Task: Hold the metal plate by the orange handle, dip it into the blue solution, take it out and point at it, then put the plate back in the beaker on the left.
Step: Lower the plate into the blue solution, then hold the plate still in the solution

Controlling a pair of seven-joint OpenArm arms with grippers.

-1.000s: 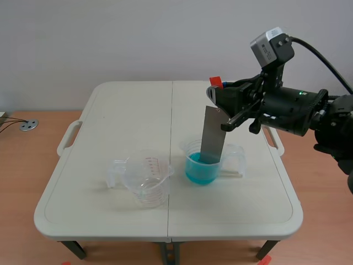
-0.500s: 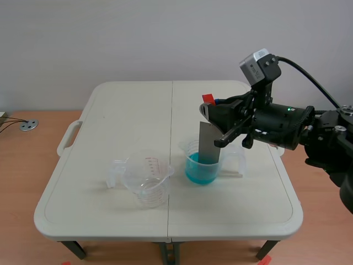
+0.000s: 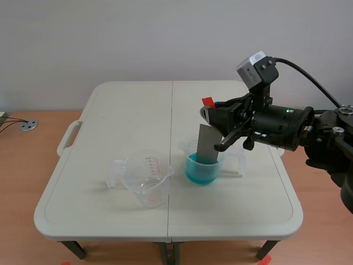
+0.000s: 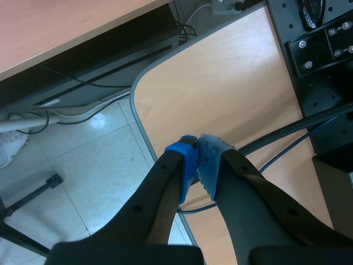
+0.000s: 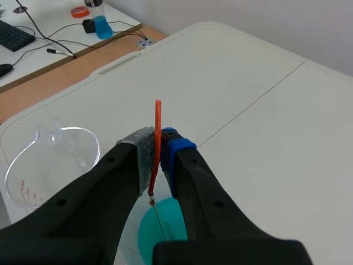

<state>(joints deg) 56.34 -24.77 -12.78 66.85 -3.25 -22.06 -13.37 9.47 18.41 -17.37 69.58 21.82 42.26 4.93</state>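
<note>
Pale table (image 3: pixel 127 110); beaker of blue solution (image 3: pixel 201 168); metal plate (image 3: pixel 208 143) dipped therein, orange handle (image 5: pixel 158 127) clenched in right claw (image 5: pixel 160 152); empty beaker (image 3: pixel 144 181) left of that beaker; left claw (image 4: pixel 197 157) clenched, empty.

The grey plate (image 3: pixel 208 144) is standing nearly upright just right of the frame's centre, its lower end dipping into the blue solution (image 3: pixel 199 170) in a clear beaker (image 3: pixel 188 149). The right gripper (image 3: pixel 212 110) is pinching its orange handle (image 3: pixel 208 101) on top. An empty beaker (image 3: pixel 144 179) is sitting lower left of centre.
</note>
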